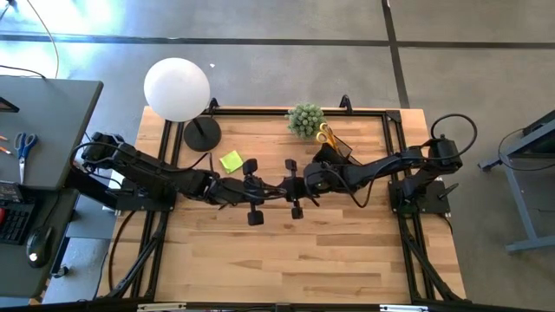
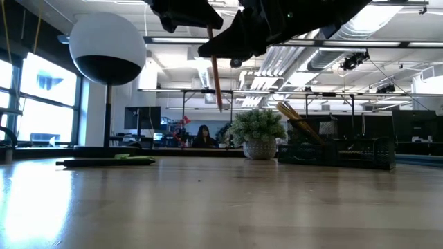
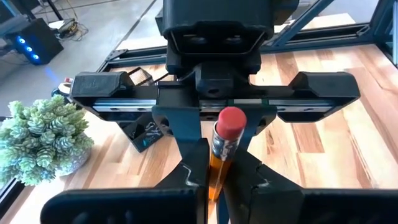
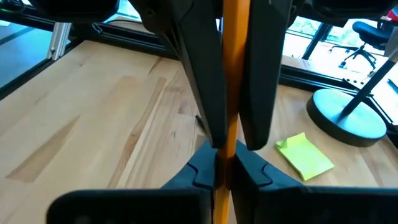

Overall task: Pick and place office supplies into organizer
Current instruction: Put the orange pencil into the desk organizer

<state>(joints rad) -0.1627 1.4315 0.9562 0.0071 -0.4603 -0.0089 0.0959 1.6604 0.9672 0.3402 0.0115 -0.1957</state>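
An orange pencil [image 2: 216,69] with a red eraser [image 3: 231,122] hangs nearly upright above the table's middle, tip down. My left gripper [image 1: 260,189] and my right gripper [image 1: 291,185] meet there, both shut on it. A lime-green sticky-note pad [image 1: 231,160] lies flat on the table behind my left gripper. The black organizer [image 1: 340,149] stands at the far right, with yellow-handled scissors [image 1: 324,134] sticking up out of it. My left gripper pinches the pencil's shaft [image 3: 216,177] between its two fingers, a little below the eraser. The fingers come nearly level from the table's left and lie across the pencil. The pencil is clear of the table, its long lower part hanging below. My right gripper pinches the same upper stretch of the shaft [image 4: 225,155] between its two fingers, right against the left gripper's fingers [image 4: 200,81]. It comes nearly level from the table's right, across the pencil. The pencil stands upright in the hold, tip [image 2: 220,108] well above the wood.
A potted plant [image 1: 304,120] stands beside the organizer at the far edge. A lamp with a white globe [image 1: 177,88] and a round black base [image 1: 201,134] stands at the far left. Bare wood stretches over the table's near half [image 1: 286,260].
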